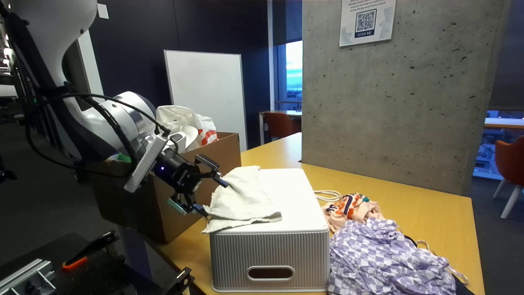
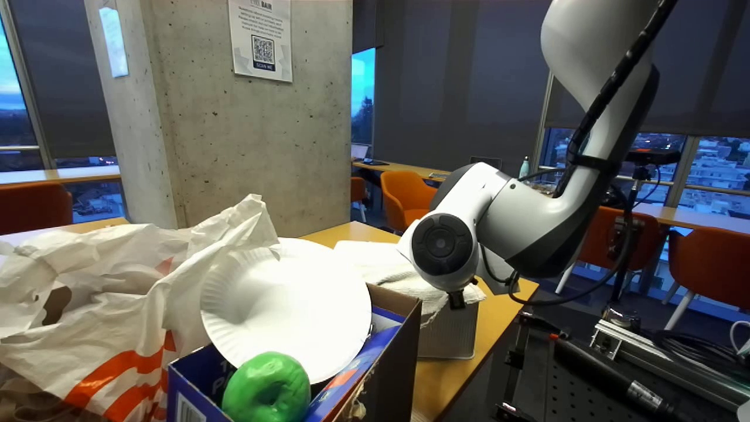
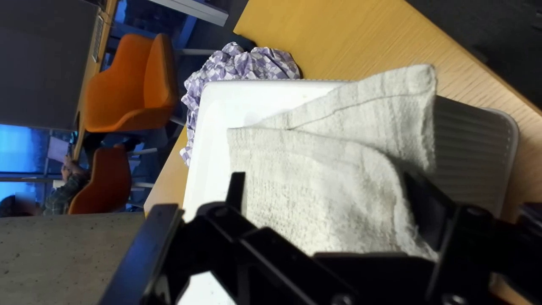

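Note:
My gripper [image 1: 212, 196] is open, angled down at the left edge of a white ribbed bin [image 1: 270, 260]. A cream cloth [image 1: 241, 194] lies partly folded on the bin's flat top, with a corner hanging over the edge. In the wrist view, the cloth [image 3: 313, 186] shows between the spread black fingers [image 3: 326, 195]. One finger is over the bin's top side, the other beside the hanging edge. I cannot tell whether either finger touches the cloth. In an exterior view the arm's wrist hides most of the gripper, and the cloth [image 2: 425, 287] shows behind it.
A purple checkered fabric [image 1: 380, 256] and a peach printed fabric [image 1: 354, 211] lie beside the bin on the wooden table [image 1: 430, 213]. A cardboard box [image 2: 389, 357] holds white plates [image 2: 310, 310] and a green ring [image 2: 266, 387], near a white bag [image 2: 117, 305]. A concrete pillar [image 1: 393, 106] stands behind.

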### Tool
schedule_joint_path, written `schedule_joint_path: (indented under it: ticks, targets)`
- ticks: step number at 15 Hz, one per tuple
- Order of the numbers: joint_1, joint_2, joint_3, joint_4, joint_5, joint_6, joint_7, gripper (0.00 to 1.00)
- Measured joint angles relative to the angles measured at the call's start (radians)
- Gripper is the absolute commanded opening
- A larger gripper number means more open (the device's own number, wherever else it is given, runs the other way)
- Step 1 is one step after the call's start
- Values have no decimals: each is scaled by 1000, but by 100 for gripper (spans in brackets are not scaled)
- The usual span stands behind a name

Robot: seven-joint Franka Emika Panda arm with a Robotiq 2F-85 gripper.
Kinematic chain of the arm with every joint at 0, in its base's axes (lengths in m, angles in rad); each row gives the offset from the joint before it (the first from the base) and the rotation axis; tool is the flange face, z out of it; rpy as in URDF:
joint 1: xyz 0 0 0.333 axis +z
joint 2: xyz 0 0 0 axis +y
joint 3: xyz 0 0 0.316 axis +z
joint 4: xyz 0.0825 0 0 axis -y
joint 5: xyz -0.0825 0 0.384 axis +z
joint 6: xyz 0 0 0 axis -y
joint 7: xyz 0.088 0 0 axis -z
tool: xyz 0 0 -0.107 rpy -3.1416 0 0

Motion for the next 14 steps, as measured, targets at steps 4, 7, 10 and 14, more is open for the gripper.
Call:
schedule_joint_path:
  ticks: [4,7,10,14]
  targets:
    - [0,0,0,-6,0,0,0,31]
    - [0,0,0,-9,0,0,0,6]
    - [0,0,0,-9,0,0,0,0]
    - [-5,-3,0,-11,0,5,0,1]
